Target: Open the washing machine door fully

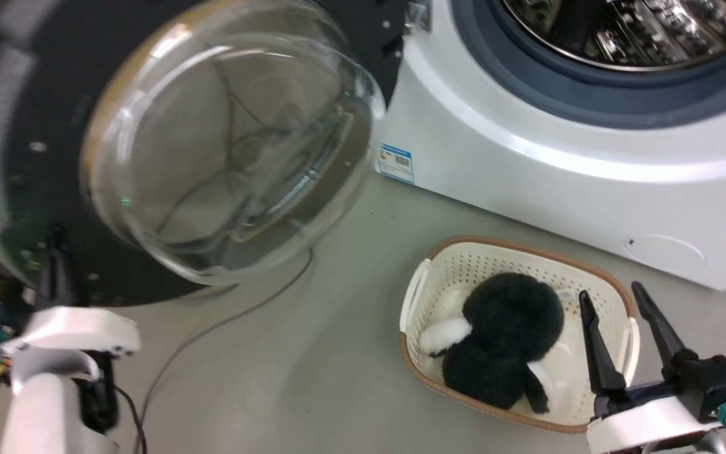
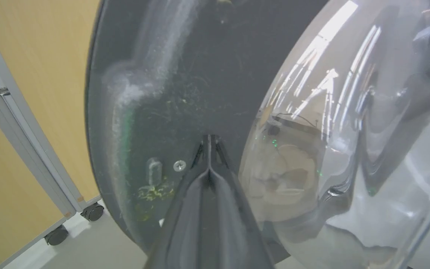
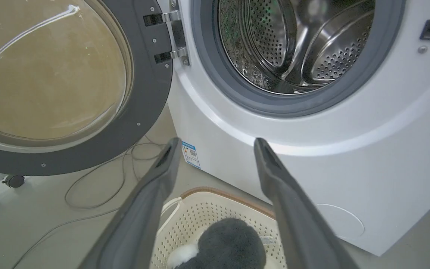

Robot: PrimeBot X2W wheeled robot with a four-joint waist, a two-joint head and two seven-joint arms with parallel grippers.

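Well, the washing machine [image 1: 558, 170] stands ahead to the right, steel drum [image 3: 293, 41] exposed. The washing machine door [image 1: 10, 157] hangs swung out on its hinge [image 3: 177, 37], left of the opening, glass bowl [image 1: 230, 139] bulging toward the robot. A cream basket [image 1: 448, 277] before the machine holds a black plush toy [image 1: 508, 340]. Over it hovers the right gripper [image 1: 610, 292], jaws wide and empty. The left gripper [image 2: 209, 142], jaws pressed together, points at the door's black frame beside the glass.
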